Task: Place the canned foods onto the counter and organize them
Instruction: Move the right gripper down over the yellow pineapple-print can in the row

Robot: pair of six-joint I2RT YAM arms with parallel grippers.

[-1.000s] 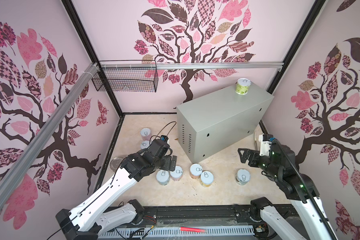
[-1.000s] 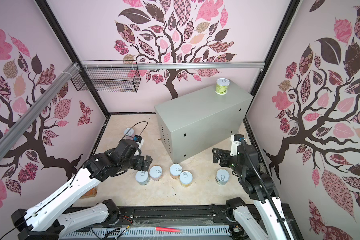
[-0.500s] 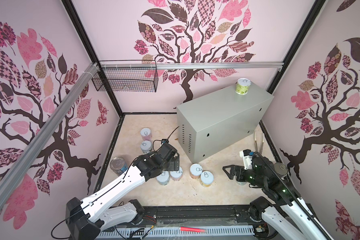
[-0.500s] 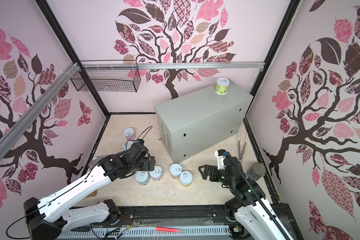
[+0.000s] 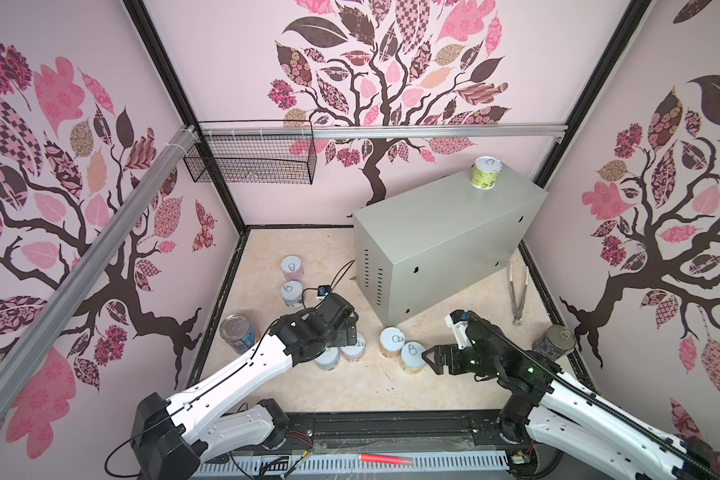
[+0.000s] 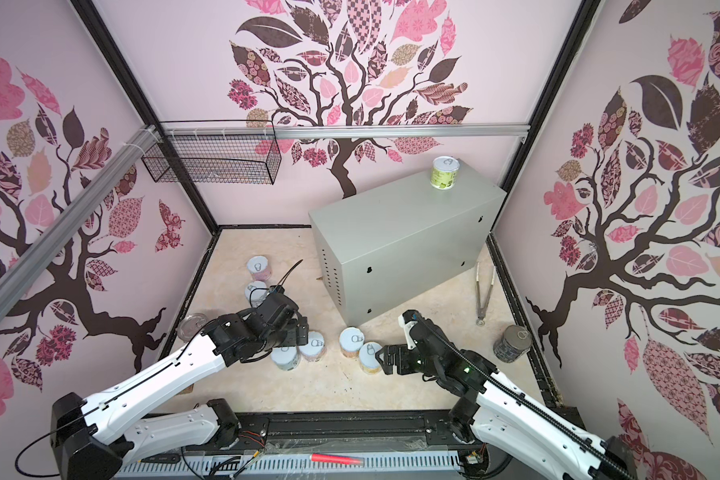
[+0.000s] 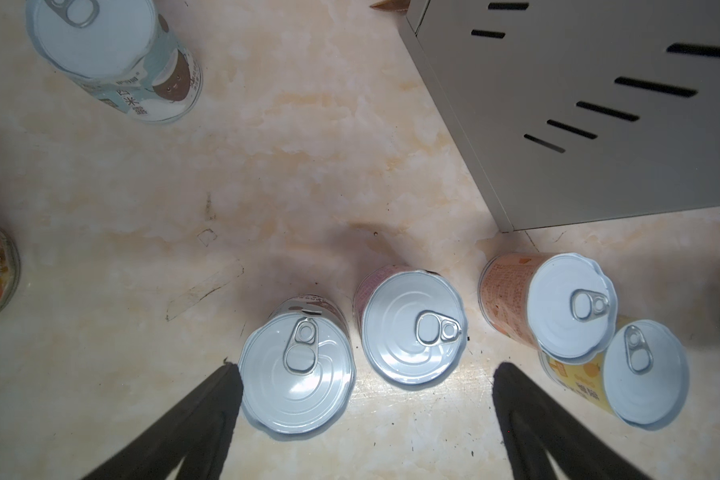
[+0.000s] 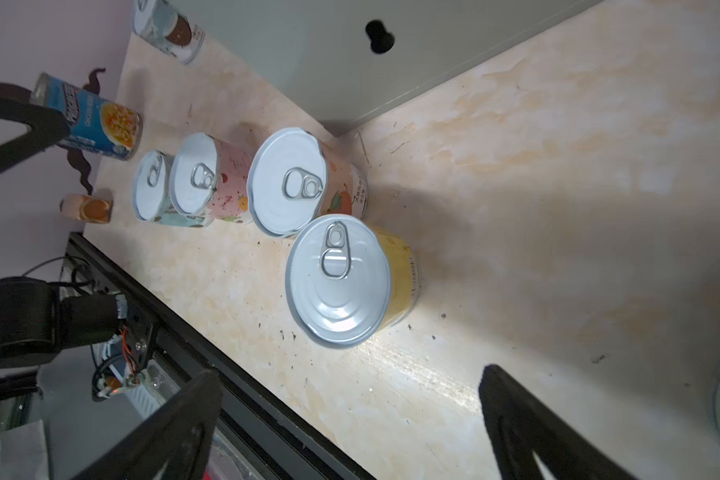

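Observation:
The counter (image 5: 445,232) is a light-grey metal box at the back right, with one green-labelled can (image 5: 486,173) standing on its far corner. A row of short canned foods stands on the floor in front: a teal can (image 7: 296,374), a pink can (image 7: 412,328), an orange can (image 8: 287,183) and a yellow can (image 8: 341,282). My left gripper (image 7: 366,372) hangs open above the teal and pink cans, holding nothing. To the right of the yellow can is my right gripper (image 8: 350,376), low, open and empty. It faces that can.
Two more short cans (image 5: 292,280) stand left of the counter. A tall blue can (image 5: 238,332) is by the left wall and a dark can (image 5: 554,341) by the right wall. Metal tongs (image 5: 518,291) lie right of the counter. A wire basket (image 5: 250,160) hangs on the back rail.
My left gripper has moved lower over the front row of cans. My right arm has swung down and left from beside the counter to the yellow can, uncovering the tongs and dark can.

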